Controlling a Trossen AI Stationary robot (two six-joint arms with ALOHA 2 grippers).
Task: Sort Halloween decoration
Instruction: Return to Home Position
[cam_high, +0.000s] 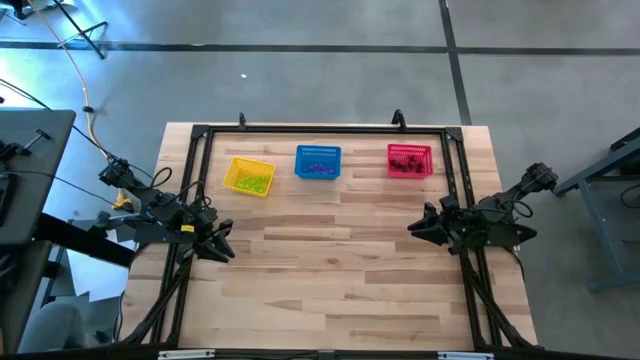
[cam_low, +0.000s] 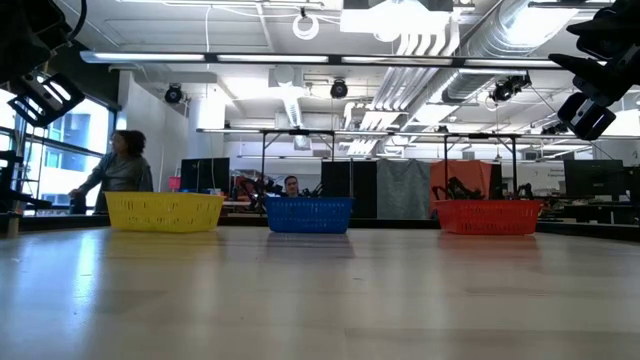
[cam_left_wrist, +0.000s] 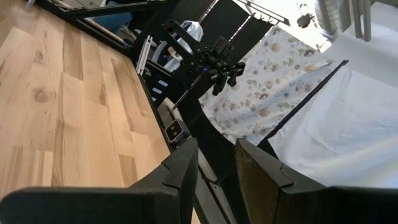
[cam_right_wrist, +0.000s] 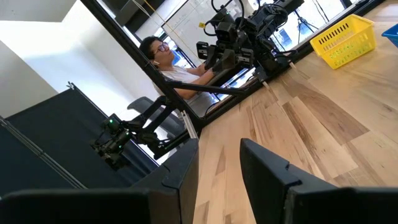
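Three mesh baskets stand in a row near the table's far edge. The yellow basket (cam_high: 248, 177) holds yellow-green Halloween decoration pieces (cam_high: 252, 184). Purple pieces (cam_high: 319, 170) lie in the blue basket (cam_high: 318, 162), and black pieces (cam_high: 405, 165) in the red basket (cam_high: 409, 160). My left gripper (cam_high: 228, 248) hovers level at the table's left side, its fingers (cam_left_wrist: 186, 165) apart with nothing between them. At the right side my right gripper (cam_high: 412, 228) is likewise open and level, its fingers (cam_right_wrist: 186, 165) holding nothing. Both point toward the table's middle.
A black tube frame (cam_high: 320, 130) runs around the table's far edge and sides. Bare wood (cam_high: 330, 270) lies between the two grippers and toward the near edge. A person (cam_low: 118, 170) stands in the room beyond, and another person (cam_right_wrist: 163, 59) sits off the table's left side.
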